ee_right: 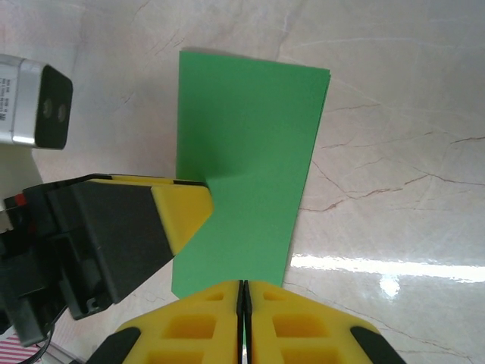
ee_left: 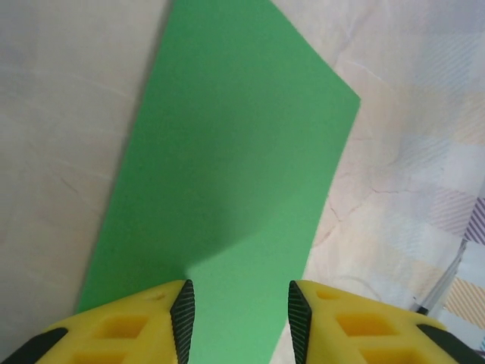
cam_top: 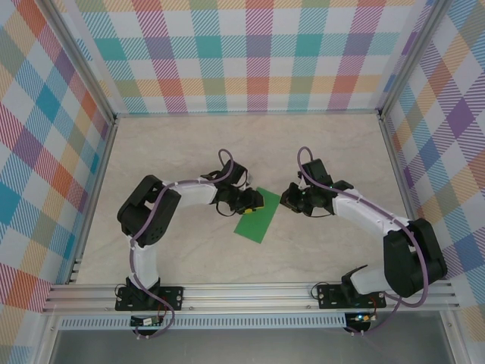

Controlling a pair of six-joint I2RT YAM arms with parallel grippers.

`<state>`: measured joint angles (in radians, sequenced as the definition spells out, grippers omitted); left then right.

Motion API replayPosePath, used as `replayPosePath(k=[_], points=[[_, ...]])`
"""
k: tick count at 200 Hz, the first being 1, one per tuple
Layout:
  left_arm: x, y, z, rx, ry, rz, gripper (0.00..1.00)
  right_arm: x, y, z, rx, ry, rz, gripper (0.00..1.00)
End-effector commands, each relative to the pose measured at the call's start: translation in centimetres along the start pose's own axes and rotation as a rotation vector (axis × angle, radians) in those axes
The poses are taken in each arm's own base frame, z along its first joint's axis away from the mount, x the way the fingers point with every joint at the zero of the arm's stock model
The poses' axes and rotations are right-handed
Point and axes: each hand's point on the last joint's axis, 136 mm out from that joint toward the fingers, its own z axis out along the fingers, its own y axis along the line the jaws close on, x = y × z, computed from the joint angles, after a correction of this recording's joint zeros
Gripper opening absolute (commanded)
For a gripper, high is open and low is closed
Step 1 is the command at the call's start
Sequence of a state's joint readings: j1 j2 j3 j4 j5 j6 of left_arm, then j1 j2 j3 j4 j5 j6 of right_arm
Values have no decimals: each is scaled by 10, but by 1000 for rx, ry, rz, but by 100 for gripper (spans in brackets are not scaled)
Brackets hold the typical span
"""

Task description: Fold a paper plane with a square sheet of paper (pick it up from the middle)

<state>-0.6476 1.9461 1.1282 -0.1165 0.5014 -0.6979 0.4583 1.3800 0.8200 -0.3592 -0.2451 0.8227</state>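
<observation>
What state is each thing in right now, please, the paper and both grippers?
square sheet of paper: green rectangle, apparently folded in half, lying on the table.
left gripper: open, jaws apart at the paper's edge.
right gripper: nearly shut above the paper.

white arms (cam_top: pixel 198 191) with black joints (cam_top: pixel 148 212), purple cables (cam_top: pixel 298 159), yellow end effector fingers (ee_left: pixel 114 330).

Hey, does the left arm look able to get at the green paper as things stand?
Likely yes: the left gripper has an edge of the green paper between its open jaws, nothing blocking. The right gripper is nearly shut above the paper, out of its way.
</observation>
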Motion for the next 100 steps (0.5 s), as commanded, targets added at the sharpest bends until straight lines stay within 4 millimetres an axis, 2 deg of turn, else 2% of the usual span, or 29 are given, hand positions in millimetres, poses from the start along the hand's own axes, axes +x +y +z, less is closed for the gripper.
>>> replayPosePath(k=[1,29,47,59,79,91,100], points=[[9,28,3,-129,7,-31,39,7,-3,7,0,30,-20,11],[11,60,-9,-272,-59,-104,38,10,-5,12,4,50,-18,11],[21,98,-31,-457,-120,-199,35,12,-4,13,5,57,-19,12],[28,113,-40,-504,-162,-246,35,14,-4,14,4,62,-21,13],[37,122,-54,-513,-217,-312,35,19,-5,16,12,74,-21,14],[38,116,-60,-483,-242,-328,35,23,-4,17,15,83,-23,15],[36,104,-63,-440,-248,-318,35,26,-4,19,18,93,-26,15]])
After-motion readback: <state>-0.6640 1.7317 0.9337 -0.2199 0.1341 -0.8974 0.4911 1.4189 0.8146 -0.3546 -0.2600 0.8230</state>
